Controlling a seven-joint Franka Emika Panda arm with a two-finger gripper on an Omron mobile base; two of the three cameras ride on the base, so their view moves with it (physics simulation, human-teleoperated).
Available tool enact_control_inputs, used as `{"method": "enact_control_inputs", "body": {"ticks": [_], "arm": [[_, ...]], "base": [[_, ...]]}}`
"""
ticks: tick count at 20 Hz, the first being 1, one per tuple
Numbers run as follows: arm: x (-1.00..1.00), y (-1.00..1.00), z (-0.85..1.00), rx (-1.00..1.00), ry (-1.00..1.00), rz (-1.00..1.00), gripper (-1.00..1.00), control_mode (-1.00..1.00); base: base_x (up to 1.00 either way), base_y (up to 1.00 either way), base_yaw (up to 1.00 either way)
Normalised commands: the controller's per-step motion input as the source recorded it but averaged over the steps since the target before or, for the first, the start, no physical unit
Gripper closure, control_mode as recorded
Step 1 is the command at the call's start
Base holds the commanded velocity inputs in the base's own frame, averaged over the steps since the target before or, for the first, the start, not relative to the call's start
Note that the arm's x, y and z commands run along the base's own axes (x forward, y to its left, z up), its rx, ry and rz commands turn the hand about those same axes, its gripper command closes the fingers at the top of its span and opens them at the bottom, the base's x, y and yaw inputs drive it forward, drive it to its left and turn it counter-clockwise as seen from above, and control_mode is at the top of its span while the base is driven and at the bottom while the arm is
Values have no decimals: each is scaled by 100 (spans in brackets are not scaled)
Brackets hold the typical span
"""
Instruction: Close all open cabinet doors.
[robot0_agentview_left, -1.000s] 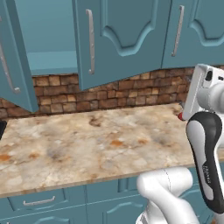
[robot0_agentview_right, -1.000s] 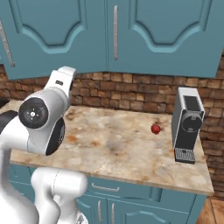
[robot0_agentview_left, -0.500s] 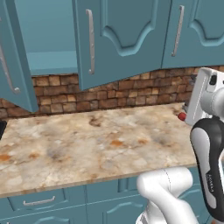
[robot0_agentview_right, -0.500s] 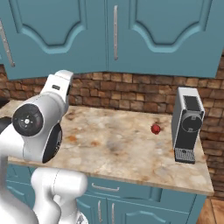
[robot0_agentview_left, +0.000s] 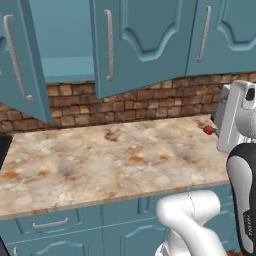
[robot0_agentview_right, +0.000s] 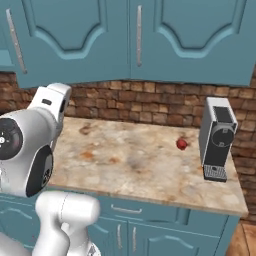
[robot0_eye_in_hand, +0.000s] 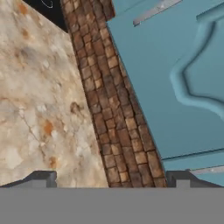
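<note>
Open, empty tool (robot0_eye_in_hand: 109, 177) faces ajar cabinet doors (robot0_agentview_left: 142, 42); perhaps an apple (robot0_agentview_right: 182, 144) beside coffee machine (robot0_agentview_right: 217, 138).

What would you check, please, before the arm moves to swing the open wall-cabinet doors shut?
1. Doors left to close: two cabinet doors stand open, the far-left door and the middle door. Not ok.
2. Right-hand door: looks flush. Ok.
3. Gripper: fingertips wide apart, nothing between them. Ok.
4. Contact with a door: none; the hand view looks at the brick backsplash and a door face. Not ok.
5. Small red object and coffee machine: on the counter, apart from the open doors. Ok.
</note>
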Motion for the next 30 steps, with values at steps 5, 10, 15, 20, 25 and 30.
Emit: {"method": "enact_control_inputs", "body": {"ticks": [5,10,15,20,25,30], "arm": [[0,0,0,0,0,0,-100,100],[0,0,0,0,0,0,-100,100],[0,0,0,0,0,0,-100,100],[0,0,0,0,0,0,-100,100],[0,0,0,0,0,0,-100,100],[0,0,0,0,0,0,-100,100]], "base": [[-66,62,-5],[-24,62,-7],[4,57,-9],[6,53,-9],[29,38,-13],[42,32,-15]]}}
